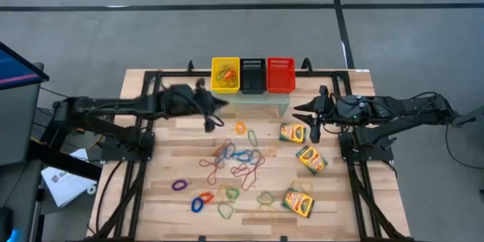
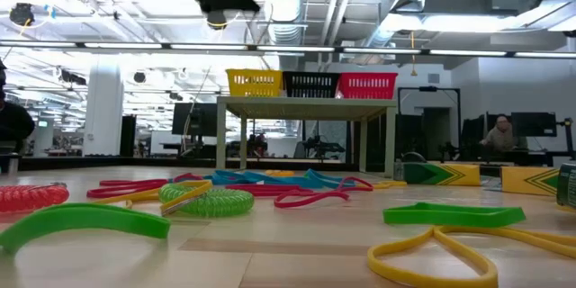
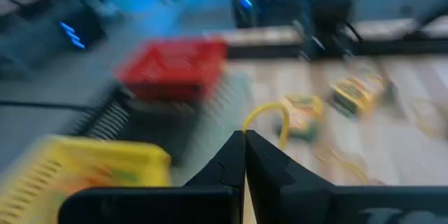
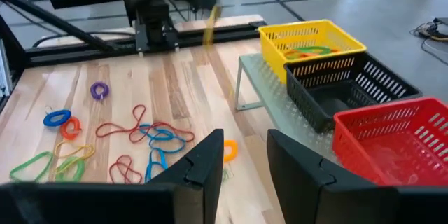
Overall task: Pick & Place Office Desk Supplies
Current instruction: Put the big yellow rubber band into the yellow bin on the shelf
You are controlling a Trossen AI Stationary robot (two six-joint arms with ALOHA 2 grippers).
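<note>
Left gripper (image 3: 245,136): fingers pinching yellow rubber-band loop (image 3: 269,115) near yellow mesh basket (image 1: 225,75) | right gripper (image 4: 245,147): fingers apart, idle | I judge: basket holds few bands; most loops (image 1: 234,162), three flat crayon boxes (image 1: 311,159) left mid-table.

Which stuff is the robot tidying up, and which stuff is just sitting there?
For the job: rubber bands, three crayon boxes, and the yellow band in the left gripper.

Just there: the yellow, black and red baskets, the small shelf.

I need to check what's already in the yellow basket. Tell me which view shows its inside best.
The right wrist view: it looks down into the yellow basket, showing green and orange rubber bands inside. The high view shows them smaller, the low view only the basket's side, and the left wrist view a blurred corner.
</note>
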